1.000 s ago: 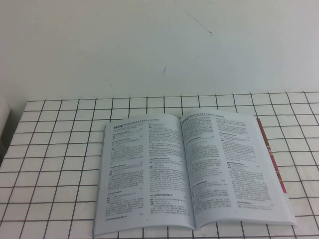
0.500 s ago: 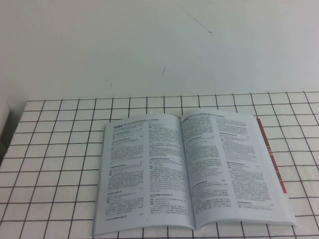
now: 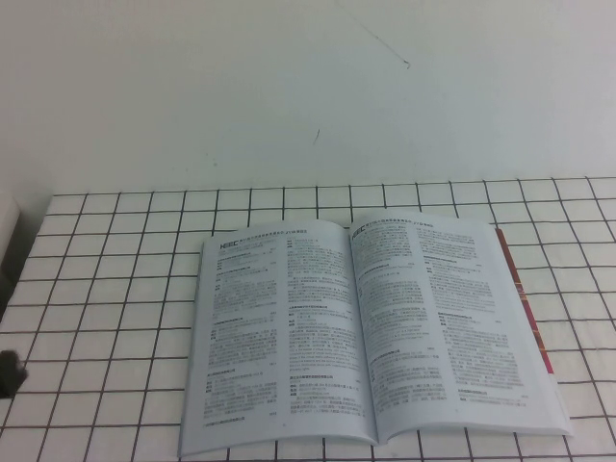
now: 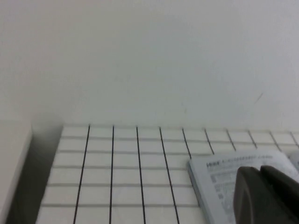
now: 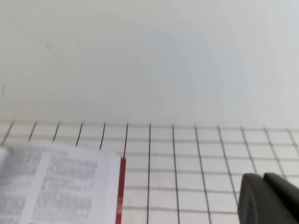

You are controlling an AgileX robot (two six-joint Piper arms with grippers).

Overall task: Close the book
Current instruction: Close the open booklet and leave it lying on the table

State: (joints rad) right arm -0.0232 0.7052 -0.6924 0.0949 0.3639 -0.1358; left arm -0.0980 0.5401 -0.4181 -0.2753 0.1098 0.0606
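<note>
The book (image 3: 289,337) has matt paper pages; the bench (image 3: 115,289) is smooth and matt; left gripper (image 4: 260,175) and right gripper (image 5: 264,181) look matt dark plastic.

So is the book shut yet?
Not yet. Done: nothing, because the book lies open on the table with its pages up. In hand: the left tool is at the table's left edge, apart from the book. The right tool is out of the high view and is not touching the book either. Left: probably reach one side, fold it over and let go.
</note>
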